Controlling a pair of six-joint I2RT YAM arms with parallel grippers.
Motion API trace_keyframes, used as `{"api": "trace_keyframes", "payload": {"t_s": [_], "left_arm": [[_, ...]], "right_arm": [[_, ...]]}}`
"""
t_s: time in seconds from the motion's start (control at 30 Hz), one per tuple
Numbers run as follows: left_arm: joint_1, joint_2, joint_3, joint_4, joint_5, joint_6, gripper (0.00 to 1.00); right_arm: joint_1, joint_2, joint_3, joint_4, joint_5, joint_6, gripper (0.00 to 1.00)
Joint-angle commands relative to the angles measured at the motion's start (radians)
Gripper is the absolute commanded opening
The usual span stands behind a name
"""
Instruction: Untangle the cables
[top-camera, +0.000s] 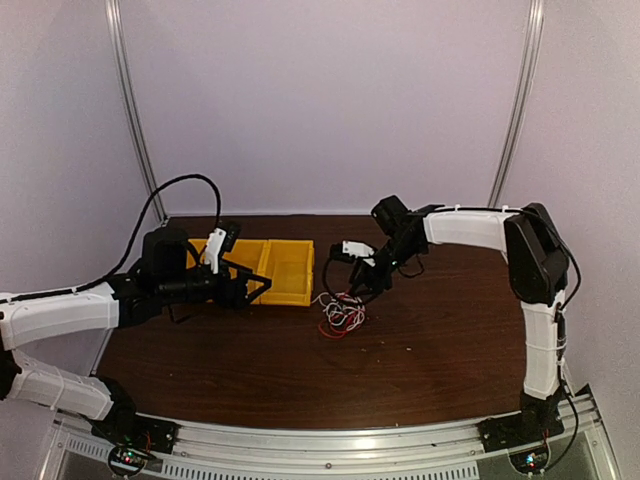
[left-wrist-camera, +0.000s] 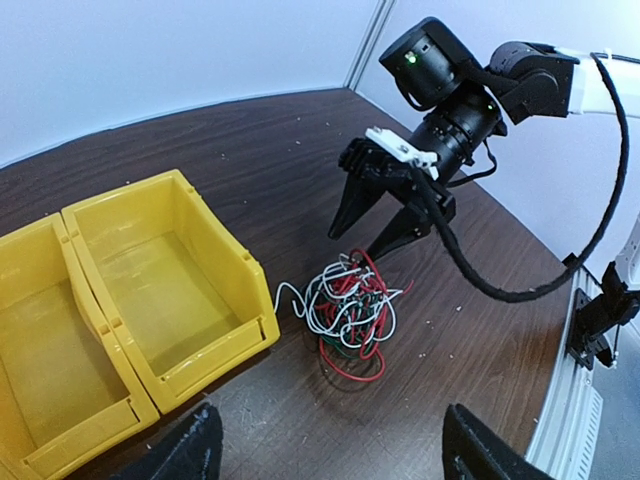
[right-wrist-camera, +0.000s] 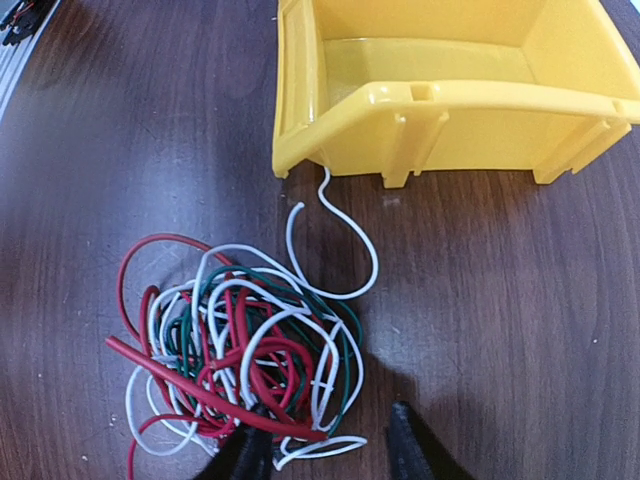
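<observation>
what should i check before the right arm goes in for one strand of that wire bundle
1. Right tool jaws apart: ok.
2. Right tool positioned at the cables: ok, at the bundle's far edge.
3. Single strand lined up between its fingers: cannot tell, one finger overlaps a red wire.
4. Left tool open and empty: ok.
5. Cables clear of the yellow bin: not ok, a white end reaches its base.
6. Cables separated: not ok, all in one knot.
</observation>
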Motion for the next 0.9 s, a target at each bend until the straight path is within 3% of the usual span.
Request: {"api": "trace_keyframes", "payload": {"t_s": [0.0, 0.13, 0.23, 0.43, 0.63, 0.87], "left_arm": [[-0.005, 0.003, -0.009, 0.046, -0.031, -0.017, 0.77], [-0.005, 0.019, -0.012, 0.064, -0.025, -0.022, 0.77], [-0.008, 0.033, -0.032, 0.125, -0.012, -0.031, 0.77], [-0.105, 0.115, -0.054, 0.308, -0.102, -0.015, 0.82], [-0.18, 0.248, -0.026, 0.45, -0.107, 0.007, 0.83], [-0.225, 0.262, -0.085, 0.634, -0.079, -0.007, 0.76]], "right_arm": [[0.012, 0.009, 0.033, -0.05, -0.05, -0.048, 0.29], [0.015, -0.009, 0.025, -0.056, -0.071, -0.035, 0.07], [0.026, -0.052, 0.006, -0.067, -0.098, -0.015, 0.01], [0.096, -0.2, -0.06, -0.072, -0.147, 0.045, 0.0], [0.145, -0.266, -0.111, -0.057, -0.238, 0.153, 0.0], [0.17, -0.266, -0.259, 0.047, -0.242, 0.212, 0.01]]}}
